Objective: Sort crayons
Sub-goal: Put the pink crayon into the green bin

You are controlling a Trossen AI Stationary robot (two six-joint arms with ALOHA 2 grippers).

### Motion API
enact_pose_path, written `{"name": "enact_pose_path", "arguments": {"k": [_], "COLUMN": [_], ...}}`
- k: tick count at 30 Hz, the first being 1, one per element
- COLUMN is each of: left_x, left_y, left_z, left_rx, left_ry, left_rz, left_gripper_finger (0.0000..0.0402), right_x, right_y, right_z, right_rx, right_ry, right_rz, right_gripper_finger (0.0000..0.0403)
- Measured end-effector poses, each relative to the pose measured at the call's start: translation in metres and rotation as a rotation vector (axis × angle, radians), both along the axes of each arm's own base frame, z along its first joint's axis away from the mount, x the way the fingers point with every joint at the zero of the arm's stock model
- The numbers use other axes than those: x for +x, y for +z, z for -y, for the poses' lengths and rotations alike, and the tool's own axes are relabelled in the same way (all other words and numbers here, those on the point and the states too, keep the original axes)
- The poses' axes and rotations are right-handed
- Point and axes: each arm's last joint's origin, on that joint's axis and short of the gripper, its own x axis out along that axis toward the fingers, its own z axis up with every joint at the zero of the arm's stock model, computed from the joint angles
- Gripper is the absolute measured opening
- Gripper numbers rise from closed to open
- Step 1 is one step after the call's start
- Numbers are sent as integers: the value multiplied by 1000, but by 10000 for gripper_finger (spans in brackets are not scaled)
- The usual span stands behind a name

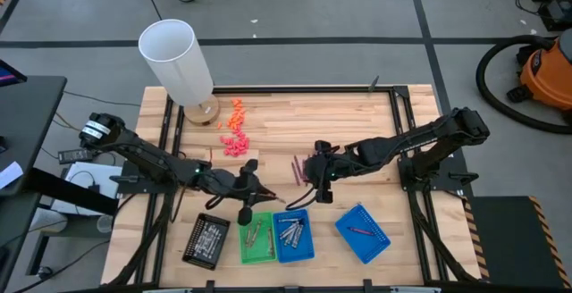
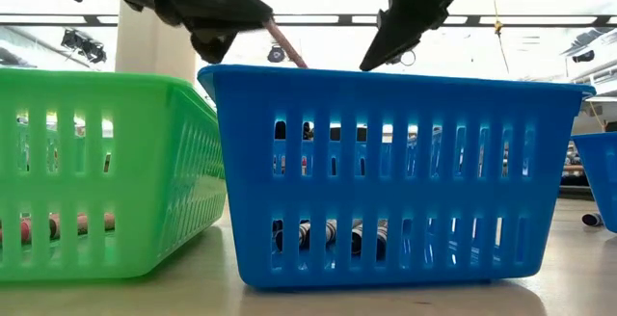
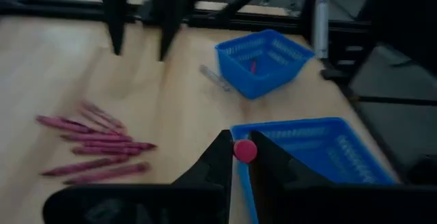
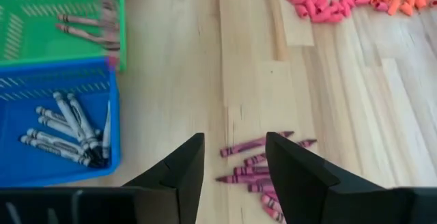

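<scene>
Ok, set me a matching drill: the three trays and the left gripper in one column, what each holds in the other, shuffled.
Things:
1. green tray
2. blue tray beside it
3. separate blue tray
4. left gripper

Holds:
A. silver-grey crayons
B. pink crayon pinched between fingers
C. single magenta crayon lying inside
D. red-brown crayons

Pairs: 1-D, 2-A, 3-C, 4-B
</scene>
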Motion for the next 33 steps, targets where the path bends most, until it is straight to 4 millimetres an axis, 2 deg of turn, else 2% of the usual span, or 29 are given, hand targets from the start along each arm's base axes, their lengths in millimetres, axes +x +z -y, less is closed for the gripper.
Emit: {"name": "enact_pose_path", "arguments": {"k": [9,15,26,33], "left_x": [-16,-20,-27,-28], "left_y": [12,12,0,-12], "left_z": [3,10,12,20], "left_rx": [-173,-293,-474,-563], "left_ry": [-79,-166,-162,-113], "left_rz": [-73,-123,-340,-448], "left_gripper_finger": [34,34,35,35], "right_x": [-5,-12,-15,-16], "right_y": [-20,-35,-47,-52], "right_z": [-4,-7,-19,-21], "right_rx": [-19,-49,-68,-61], "right_ry": [-61,-142,-151,-136], "right_rz": [15,13,134,185], "right_gripper_finger": [166,166,165,165]}}
